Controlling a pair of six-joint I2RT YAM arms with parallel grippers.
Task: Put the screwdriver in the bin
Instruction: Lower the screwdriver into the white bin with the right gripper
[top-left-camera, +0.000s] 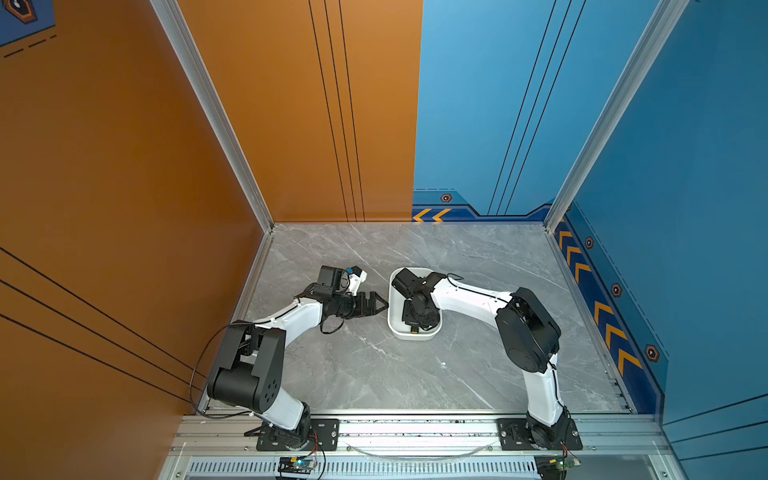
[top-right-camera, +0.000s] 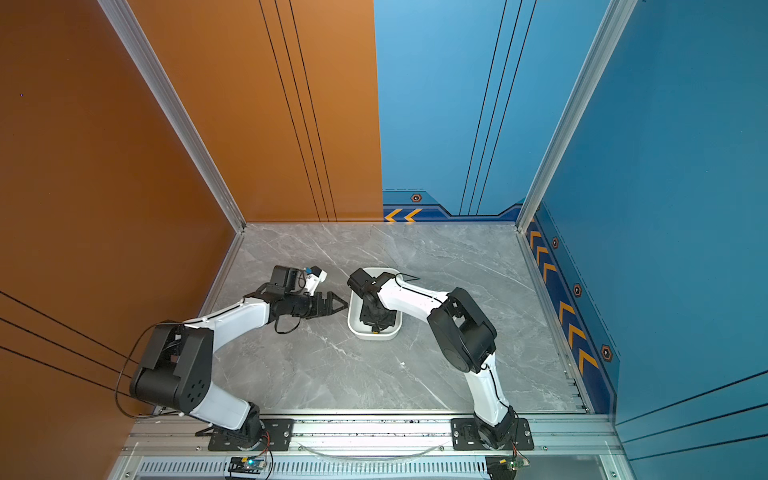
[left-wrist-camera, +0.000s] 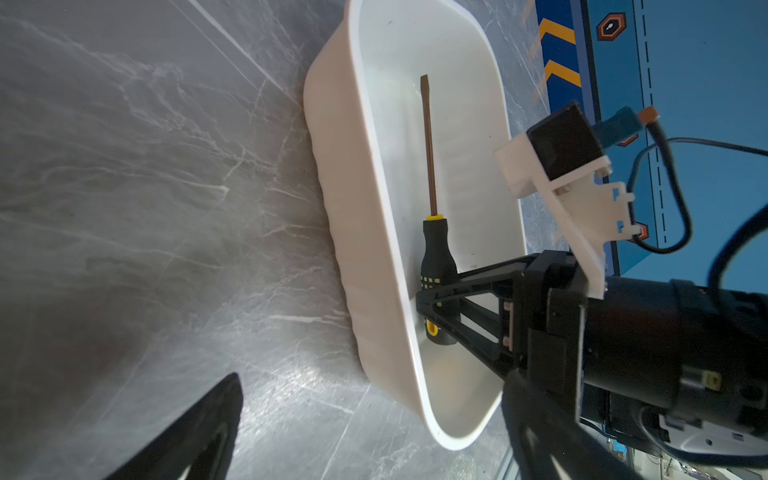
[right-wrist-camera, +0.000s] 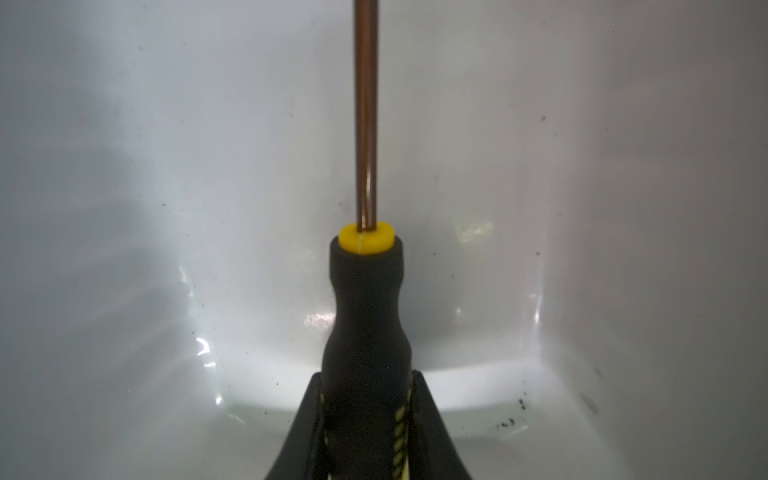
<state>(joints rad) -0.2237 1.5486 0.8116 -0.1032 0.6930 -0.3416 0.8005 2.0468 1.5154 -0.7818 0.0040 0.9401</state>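
My right tool (left-wrist-camera: 428, 305) clamps the black ribbed handle of the slim screwdriver (left-wrist-camera: 430, 166) (yellow end cap), inside the shallow white plastic bin (left-wrist-camera: 374, 232); my left tool (top-left-camera: 380, 306), beside it, is open.

Right hand (left-wrist-camera: 432, 303) clamped tight, wrist bent down; left hand (top-left-camera: 380, 306) points toward right arm, fingers wide apart

My right end effector (left-wrist-camera: 432, 301) sits low inside the bin (left-wrist-camera: 374, 232), its low walls close around it; only the way up is free. My left end effector (top-left-camera: 376, 306) crowds the bin's left rim. The desk (top-left-camera: 374, 374) lies open nearer my bases.
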